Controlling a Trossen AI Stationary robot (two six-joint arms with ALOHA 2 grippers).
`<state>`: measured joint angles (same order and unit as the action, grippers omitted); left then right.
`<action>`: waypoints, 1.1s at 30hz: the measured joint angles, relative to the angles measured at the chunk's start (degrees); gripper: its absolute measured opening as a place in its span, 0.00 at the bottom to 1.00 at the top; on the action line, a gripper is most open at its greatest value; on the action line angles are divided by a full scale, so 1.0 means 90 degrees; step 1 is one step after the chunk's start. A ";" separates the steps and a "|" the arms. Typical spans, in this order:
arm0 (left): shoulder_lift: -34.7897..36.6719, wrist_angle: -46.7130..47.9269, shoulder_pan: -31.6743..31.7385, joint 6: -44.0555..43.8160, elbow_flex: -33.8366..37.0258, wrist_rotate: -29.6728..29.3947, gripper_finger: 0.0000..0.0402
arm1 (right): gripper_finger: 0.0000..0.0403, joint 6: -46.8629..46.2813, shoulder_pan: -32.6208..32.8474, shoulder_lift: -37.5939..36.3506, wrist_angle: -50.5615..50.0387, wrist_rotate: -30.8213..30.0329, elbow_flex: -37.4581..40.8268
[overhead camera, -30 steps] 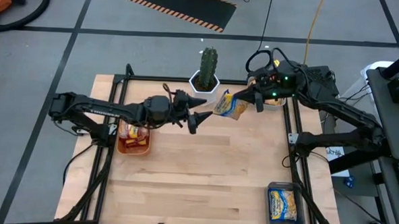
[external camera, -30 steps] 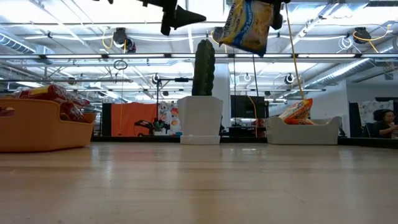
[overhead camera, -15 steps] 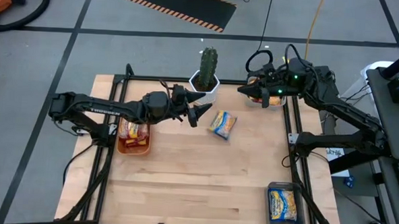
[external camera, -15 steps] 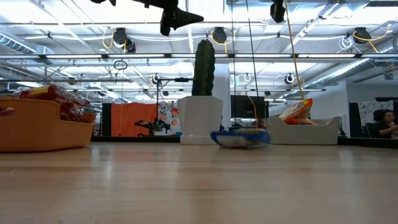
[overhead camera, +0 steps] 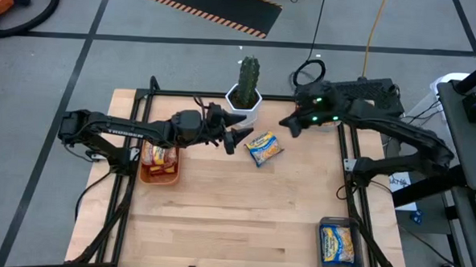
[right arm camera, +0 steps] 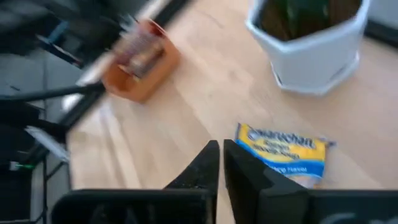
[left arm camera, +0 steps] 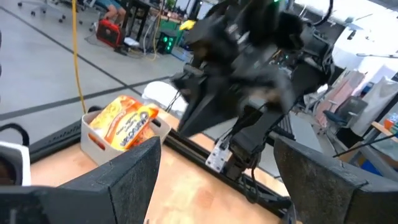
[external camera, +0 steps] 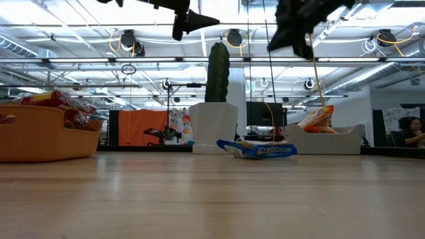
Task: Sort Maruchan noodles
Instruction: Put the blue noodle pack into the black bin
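A blue-and-yellow Maruchan noodles packet (overhead camera: 263,147) (external camera: 257,150) (right arm camera: 283,152) lies flat on the table, just in front of the white cactus pot. No gripper touches it. My right gripper (overhead camera: 287,124) (external camera: 293,42) (right arm camera: 221,163) hangs above and to the right of it, tipped down toward it, fingers together and empty. My left gripper (overhead camera: 239,139) (external camera: 199,20) (left arm camera: 217,183) is held level above the table to the packet's left, open wide with nothing between its fingers.
An orange bin (overhead camera: 158,164) (external camera: 46,136) with red packets stands at the left. A grey bin (external camera: 325,139) (left arm camera: 118,134) at the far right holds an orange packet (left arm camera: 124,121). A clear bin (overhead camera: 338,244) with a blue packet stands near right. A cactus pot (overhead camera: 244,93) stands at the far middle.
The blue-and-yellow packet, which hung from my right gripper a second ago, has fallen and now lies flat on the table. My right gripper came down and tipped toward the packet.
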<state>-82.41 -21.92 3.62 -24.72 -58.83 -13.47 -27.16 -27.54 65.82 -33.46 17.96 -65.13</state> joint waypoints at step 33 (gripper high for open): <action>0.0002 0.0857 0.0124 -0.0152 0.0000 0.0010 0.79 | 0.52 0.2298 -0.0011 0.1006 0.4887 -0.0545 0.4886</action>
<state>-82.39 -14.21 4.74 -26.09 -58.83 -13.38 -6.47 -27.64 74.88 10.53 13.05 -21.15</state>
